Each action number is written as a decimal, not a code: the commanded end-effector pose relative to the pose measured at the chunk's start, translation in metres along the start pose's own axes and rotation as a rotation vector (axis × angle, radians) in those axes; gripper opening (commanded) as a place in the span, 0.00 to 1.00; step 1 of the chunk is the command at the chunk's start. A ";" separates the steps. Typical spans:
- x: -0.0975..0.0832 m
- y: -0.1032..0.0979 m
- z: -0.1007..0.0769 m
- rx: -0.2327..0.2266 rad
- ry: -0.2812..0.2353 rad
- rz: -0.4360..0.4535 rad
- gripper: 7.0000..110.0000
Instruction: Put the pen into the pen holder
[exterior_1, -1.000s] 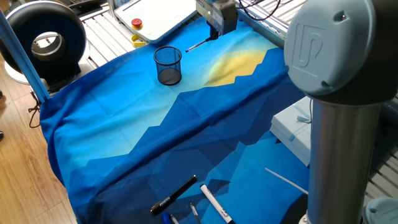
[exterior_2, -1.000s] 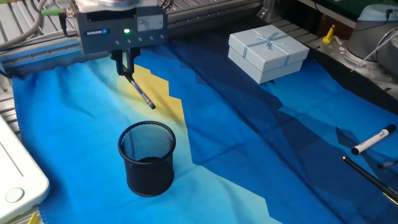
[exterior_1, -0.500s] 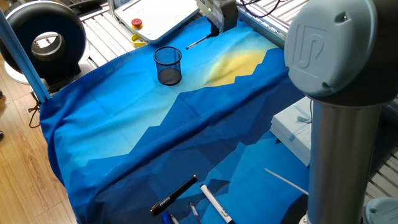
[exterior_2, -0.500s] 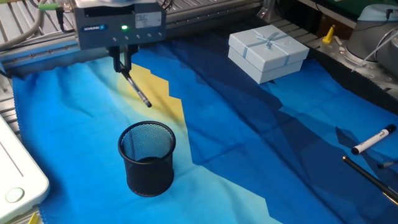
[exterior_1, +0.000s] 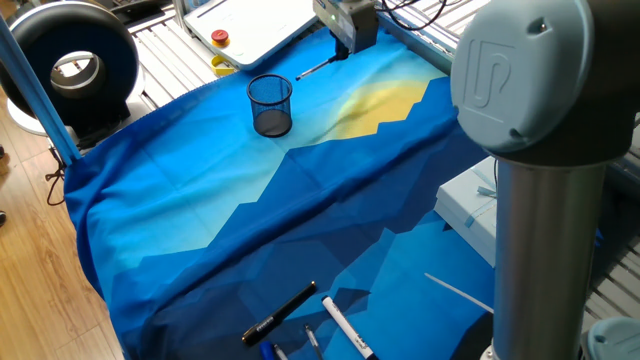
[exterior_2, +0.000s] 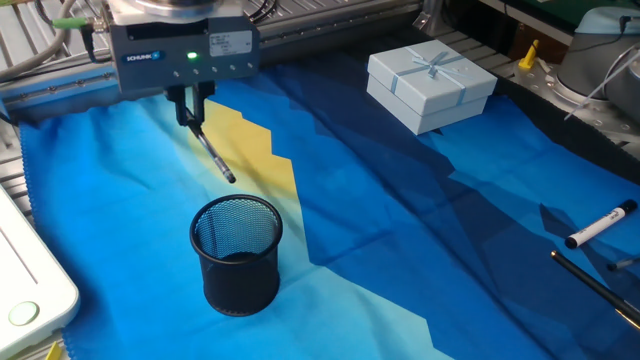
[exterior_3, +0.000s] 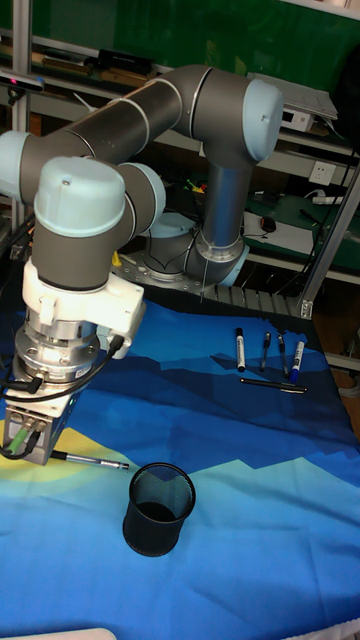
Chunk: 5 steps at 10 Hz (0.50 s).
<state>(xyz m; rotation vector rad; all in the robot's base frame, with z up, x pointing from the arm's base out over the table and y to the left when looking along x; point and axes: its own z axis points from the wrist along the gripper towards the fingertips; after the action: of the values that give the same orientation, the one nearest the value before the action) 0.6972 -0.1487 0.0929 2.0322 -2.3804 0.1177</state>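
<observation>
Pincer (exterior_2: 189, 112) clenched on pen (exterior_2: 213, 156), lifted off blue cloth (exterior_2: 400, 230), barrel slanting down toward pen holder (exterior_2: 236, 253) but short of rim. Open cloth all round holder. Far right, pale gift box (exterior_2: 430, 85); near right edge, white marker (exterior_2: 598, 226). Tall fixed view shows row of spare pens (exterior_3: 268, 352) far behind holder (exterior_3: 159, 508). Desk draped in blue-yellow cloth; wood floor (exterior_1: 40, 290) at left.

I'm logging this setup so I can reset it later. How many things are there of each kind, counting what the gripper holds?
Pen, held in the gripper: 1
Loose pens and markers on the cloth, counting one thin stick-like one: 5
Pen holder: 1
Gift box: 1
Total: 8
</observation>
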 end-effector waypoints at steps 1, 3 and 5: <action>-0.007 0.003 0.001 -0.017 -0.033 0.001 0.00; -0.009 0.005 0.000 -0.026 -0.041 -0.002 0.00; -0.016 0.004 0.000 -0.021 -0.068 -0.010 0.00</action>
<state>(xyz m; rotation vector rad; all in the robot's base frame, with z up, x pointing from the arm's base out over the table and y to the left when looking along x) 0.6945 -0.1410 0.0910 2.0466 -2.3816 0.0632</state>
